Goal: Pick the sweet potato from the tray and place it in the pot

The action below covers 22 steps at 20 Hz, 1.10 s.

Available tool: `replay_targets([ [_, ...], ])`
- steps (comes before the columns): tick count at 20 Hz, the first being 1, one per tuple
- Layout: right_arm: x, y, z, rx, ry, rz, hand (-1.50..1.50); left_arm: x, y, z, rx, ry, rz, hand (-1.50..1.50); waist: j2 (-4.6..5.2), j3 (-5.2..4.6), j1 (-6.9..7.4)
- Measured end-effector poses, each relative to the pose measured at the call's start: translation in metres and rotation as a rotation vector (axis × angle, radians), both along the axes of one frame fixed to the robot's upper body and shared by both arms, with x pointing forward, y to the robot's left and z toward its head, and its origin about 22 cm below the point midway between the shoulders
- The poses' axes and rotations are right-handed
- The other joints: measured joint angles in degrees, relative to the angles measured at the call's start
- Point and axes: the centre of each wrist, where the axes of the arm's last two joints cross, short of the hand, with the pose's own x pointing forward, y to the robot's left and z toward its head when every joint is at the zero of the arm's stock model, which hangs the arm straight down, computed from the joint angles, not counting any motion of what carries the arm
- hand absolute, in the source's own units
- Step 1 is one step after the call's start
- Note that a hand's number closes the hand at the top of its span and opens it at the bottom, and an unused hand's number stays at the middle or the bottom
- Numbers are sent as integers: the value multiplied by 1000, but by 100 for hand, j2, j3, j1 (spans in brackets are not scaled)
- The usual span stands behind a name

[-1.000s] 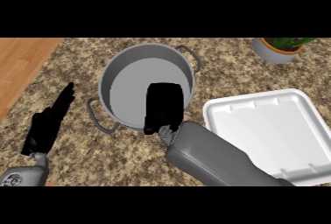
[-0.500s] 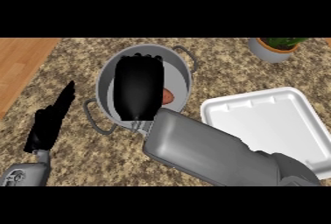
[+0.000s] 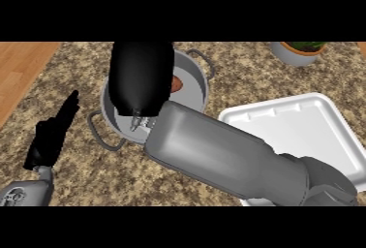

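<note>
While your right hand [image 3: 143,77] hangs over the steel pot [image 3: 194,68] in the upper middle of the frame, its fingers lie straight and side by side, clasping nothing. You can see the sweet potato [image 3: 177,83] inside the pot, peeking out at that hand's right edge. Your left hand [image 3: 52,133] rests at the left with its fingers up and relaxed. The white tray [image 3: 300,126] sits on the bench [image 3: 243,82] at the right, near the pot.

A kitchen: a speckled granite surface [image 3: 286,82] carries a steel pot [image 3: 196,65] at upper centre and a potted plant [image 3: 300,51] at upper right.
</note>
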Motion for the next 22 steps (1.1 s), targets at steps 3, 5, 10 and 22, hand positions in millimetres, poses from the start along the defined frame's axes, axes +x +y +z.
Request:
replay_targets([
  [3, 8, -1, 0, 25, -14, -11, 150, -1, 3, 3, 0, -6, 9, 0, 9, 5, -43],
  [5, 15, -1, 3, 43, -17, -18, 150, -3, 5, 3, -2, -6, 18, 0, 16, 7, -68],
  [10, 38, -6, -5, 60, -4, -52, 150, -6, 5, 1, -2, -15, 30, 0, 44, 8, -144],
  [22, 97, -39, -44, 77, 85, -157, 150, -10, 11, 0, -8, -29, 29, 0, 118, 12, -154],
])
